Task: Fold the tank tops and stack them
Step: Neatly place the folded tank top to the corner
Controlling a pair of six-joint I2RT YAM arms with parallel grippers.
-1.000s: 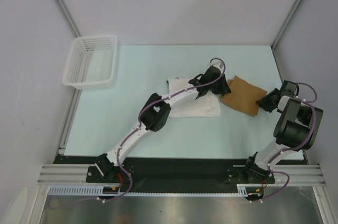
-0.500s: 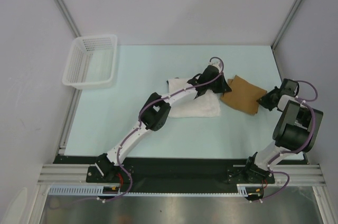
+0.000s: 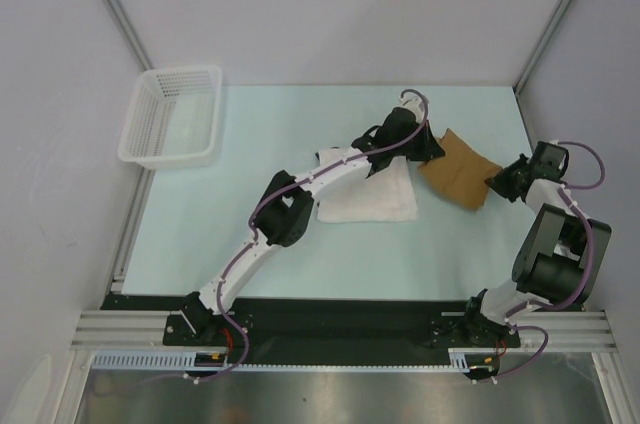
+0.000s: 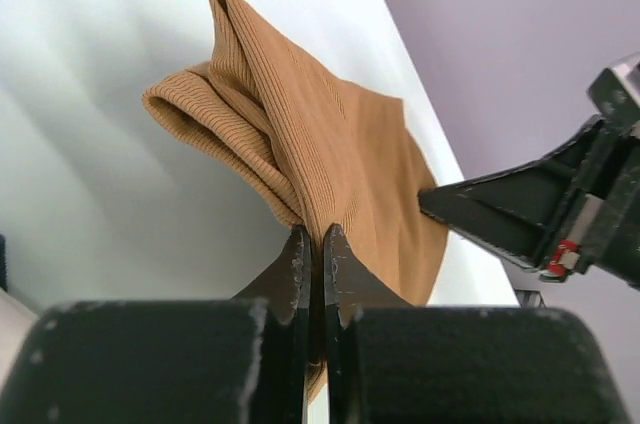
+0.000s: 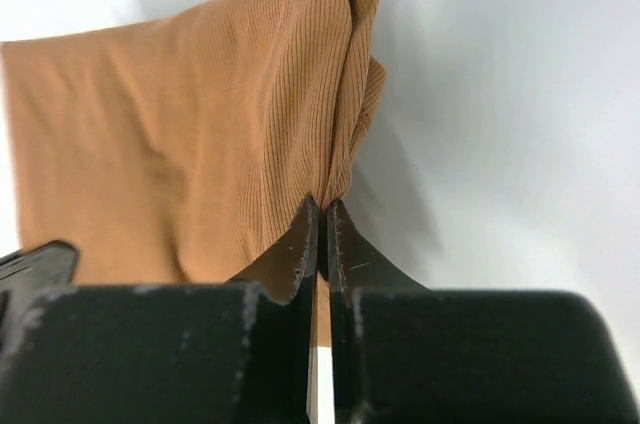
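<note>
Right, both of my grippers are pinched onto the tan-brown tank top (image 3: 462,172).
Nearest me, the right gripper (image 5: 322,206) is clamped tight on the folded top's near-right edge. The top sits skewed on the right side of the table (image 3: 250,144), its length running back-left from that grip to the left gripper (image 4: 313,234), likewise closed on cloth, just beside the white tank top (image 3: 370,199).

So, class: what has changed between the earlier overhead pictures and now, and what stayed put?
Both grippers closed on the tan tank top, the left gripper at its left edge, the right gripper at its right edge, and shifted it slightly toward the far side. The white tank top and the basket stayed put.
</note>
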